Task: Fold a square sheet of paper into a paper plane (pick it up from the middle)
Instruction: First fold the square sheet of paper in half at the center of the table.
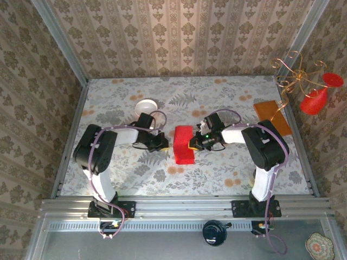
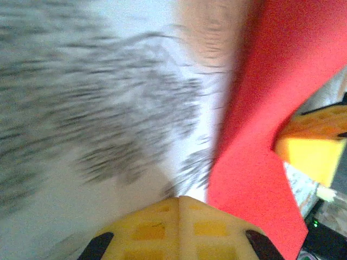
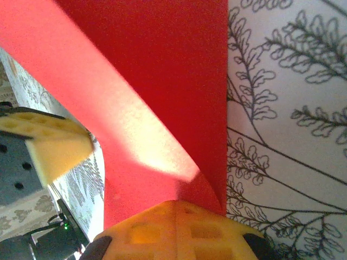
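Note:
The square sheet of paper, bright red, lies doubled over as an upright rectangle at the table's middle. A paper plane is out of view. My right gripper meets its right edge. In the right wrist view the right gripper is shut on the sheet, whose upper layer curls up from the tips. My left gripper sits just off the left edge. In the blurred left wrist view the left gripper is shut with nothing in it, and the paper lies to its right.
A small white bowl stands behind the left arm. An orange-brown board lies at the back right beside a gold wire stand with red ornaments. Metal rails edge the flowered table.

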